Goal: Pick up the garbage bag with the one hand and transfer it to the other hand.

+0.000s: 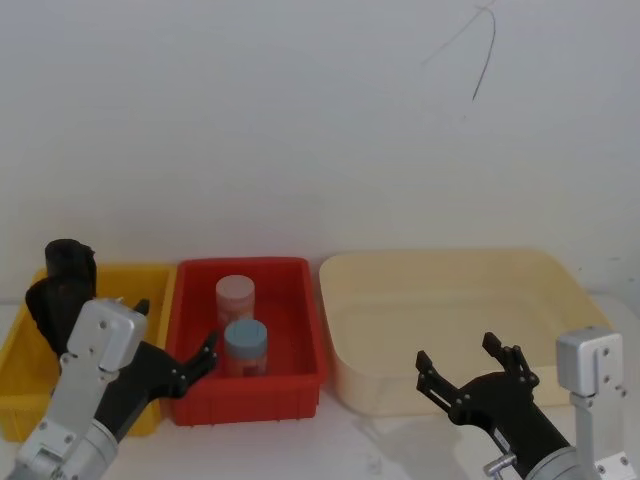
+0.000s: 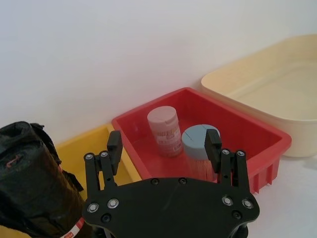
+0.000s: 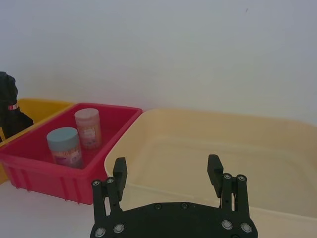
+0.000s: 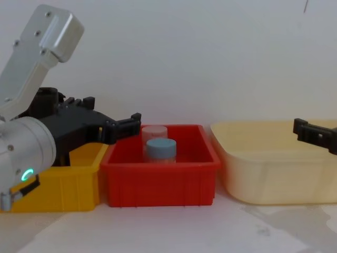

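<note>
Closest in, the left gripper (image 1: 175,330) hovers near the seam between yellow bin (image 1: 130,270) and red bin (image 1: 260,400), jaws spread and empty. At its three o'clock the right gripper (image 1: 457,352), also spread and empty, faces the cream tub (image 1: 370,370). At ten o'clock from the left gripper, the garbage bag (image 3: 9,99) stands in the yellow bin, untouched, so pickup and handover are both left. Count: two grippers, three containers, a blue-lidded jar (image 1: 245,340), a pink jar (image 1: 236,295), one black roll
</note>
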